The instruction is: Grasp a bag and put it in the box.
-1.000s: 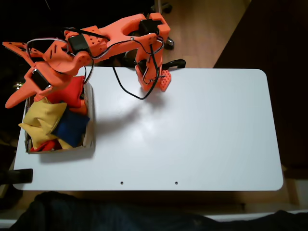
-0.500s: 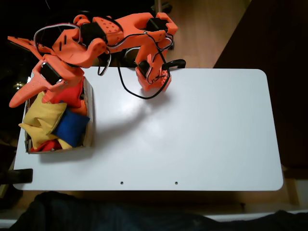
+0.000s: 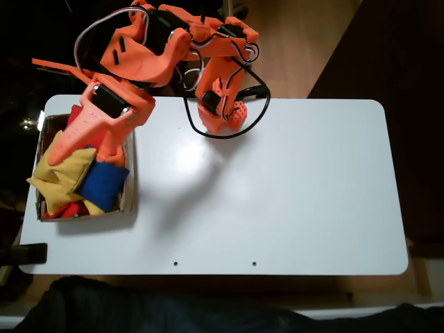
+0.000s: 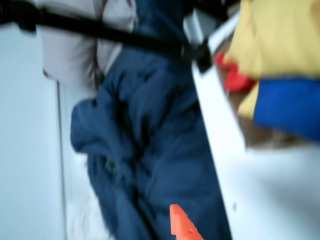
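Fixed view: bag (image 3: 61,175) in box (image 3: 130,182); fingers (image 3: 59,144) spread wide, empty, just above.

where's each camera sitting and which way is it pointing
Fixed view: sits above, looking straight down on the white table; it shows the whole orange arm reaching over the cardboard box of beanbags.
Wrist view: rides on the arm, blurred, looking across the table edge toward dark blue fabric beyond it; of the arm, one orange tip shows at the bottom.
Shared: the table edge, a yellow beanbag and the blue beanbag.
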